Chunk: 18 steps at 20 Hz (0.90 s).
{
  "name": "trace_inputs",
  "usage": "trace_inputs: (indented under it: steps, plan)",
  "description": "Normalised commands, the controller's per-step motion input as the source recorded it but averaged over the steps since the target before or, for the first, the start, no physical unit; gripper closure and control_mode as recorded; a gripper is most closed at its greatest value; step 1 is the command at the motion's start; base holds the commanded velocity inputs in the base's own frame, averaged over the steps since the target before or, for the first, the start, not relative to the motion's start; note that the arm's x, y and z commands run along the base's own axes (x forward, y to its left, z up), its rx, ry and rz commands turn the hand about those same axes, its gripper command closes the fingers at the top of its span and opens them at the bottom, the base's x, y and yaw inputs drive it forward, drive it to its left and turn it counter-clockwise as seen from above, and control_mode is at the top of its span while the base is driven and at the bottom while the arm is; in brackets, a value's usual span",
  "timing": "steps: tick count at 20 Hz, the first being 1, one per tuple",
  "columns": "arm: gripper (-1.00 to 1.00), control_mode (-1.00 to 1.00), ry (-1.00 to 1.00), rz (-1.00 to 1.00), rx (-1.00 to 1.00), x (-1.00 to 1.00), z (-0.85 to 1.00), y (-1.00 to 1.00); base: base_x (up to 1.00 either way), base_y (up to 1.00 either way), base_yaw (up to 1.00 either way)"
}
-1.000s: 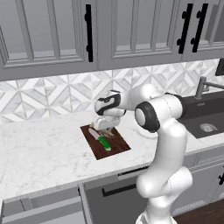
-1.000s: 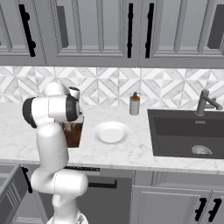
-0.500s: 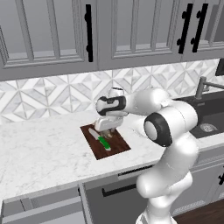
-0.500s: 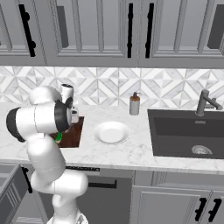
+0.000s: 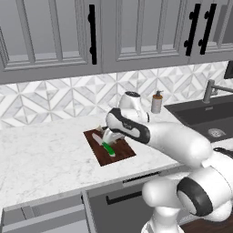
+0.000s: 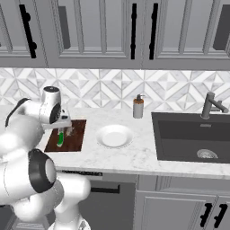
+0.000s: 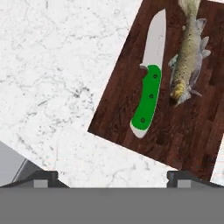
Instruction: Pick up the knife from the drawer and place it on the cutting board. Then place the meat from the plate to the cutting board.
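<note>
The green-handled knife (image 7: 148, 94) lies flat on the dark reddish-brown cutting board (image 7: 118, 109), blade pointing away from the hand. Beside it on the same board lies the meat, a speckled fish (image 7: 188, 57). My gripper (image 7: 113, 177) hovers just above the board's near edge, open, with nothing between its fingers. From the base, the gripper (image 5: 110, 135) hangs over the board (image 5: 119, 154) and the knife (image 5: 108, 148). The white plate (image 6: 114, 135) stands bare to the right of the board (image 6: 74, 143). The grey drawer (image 5: 45, 214) stands open below the counter's front edge.
A soap dispenser (image 6: 138, 107) stands by the backsplash, right of the plate. The dark sink (image 6: 193, 134) with its faucet (image 6: 211, 104) takes up the counter's right end. Upper cabinets with black handles hang above.
The arm's elbow has swung forward and down towards the cameras, while the hand has stayed over the cutting board. Knife and board have not moved.
</note>
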Motion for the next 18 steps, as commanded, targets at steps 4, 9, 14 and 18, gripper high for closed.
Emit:
trace_inputs:
  steps: [4,9,14,18]
  plan:
    - [-1.00,-1.00,-0.25,0.00,0.00,-1.00,0.68,0.00,0.00,0.00,0.00]
    - [-1.00,-1.00,-0.31,-0.03,0.00,-1.00,0.71,0.00,0.00,0.00,0.00]
    - [-1.00,-1.00,-0.32,-0.03,0.00,-1.00,0.93,0.00,0.00,0.00,0.00]
    - [-1.00,-1.00,-0.22,-0.01,0.00,-0.90,0.70,0.00,0.00,0.00,0.00]
